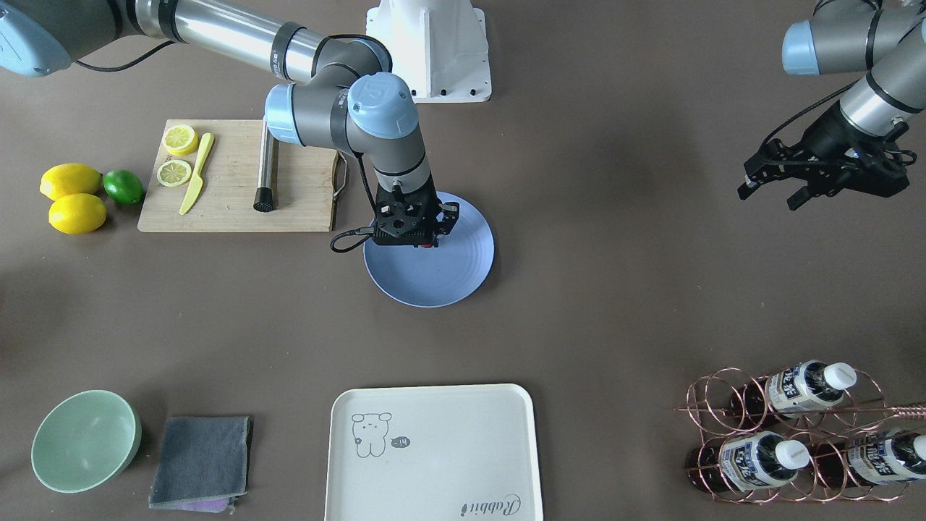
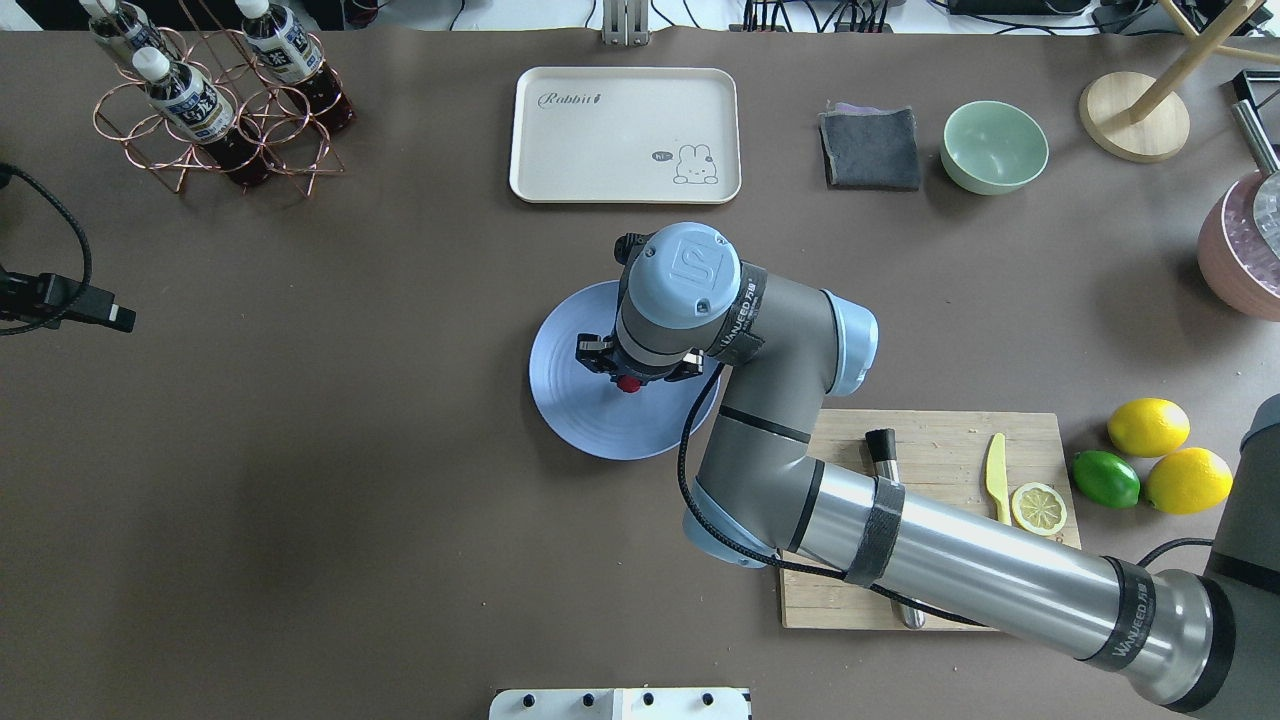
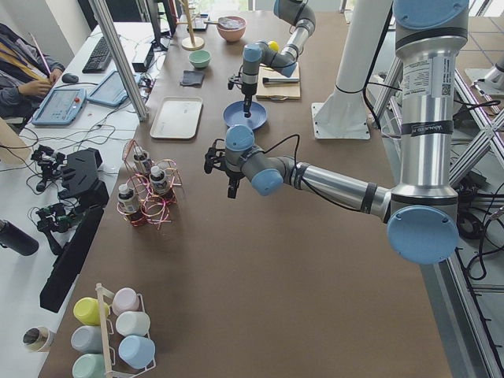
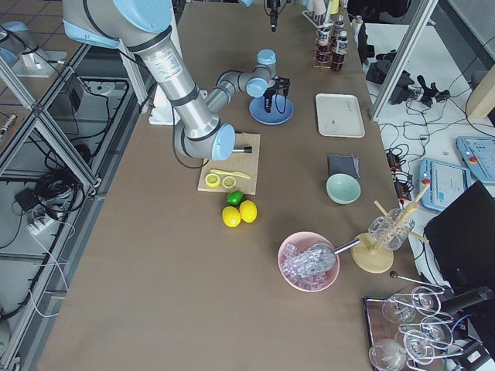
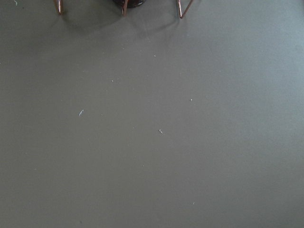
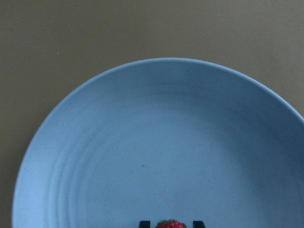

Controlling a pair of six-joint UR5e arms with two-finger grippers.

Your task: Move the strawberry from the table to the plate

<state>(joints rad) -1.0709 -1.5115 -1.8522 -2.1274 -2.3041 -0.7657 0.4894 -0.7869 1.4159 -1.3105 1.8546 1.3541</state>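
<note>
The strawberry (image 6: 171,224) is gripped between the fingertips of the right gripper (image 1: 427,242), directly above the plate (image 1: 448,278) (its centre in the front-facing view), so release is judged to require only descent. The left gripper (image 1: 774,192), spread and empty, is seen well apart at the right edge.

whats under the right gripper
A strawberry shows between the fingertips of the right gripper, over the plate. The wrist hides the rest, but the strawberry is gripped.
</note>
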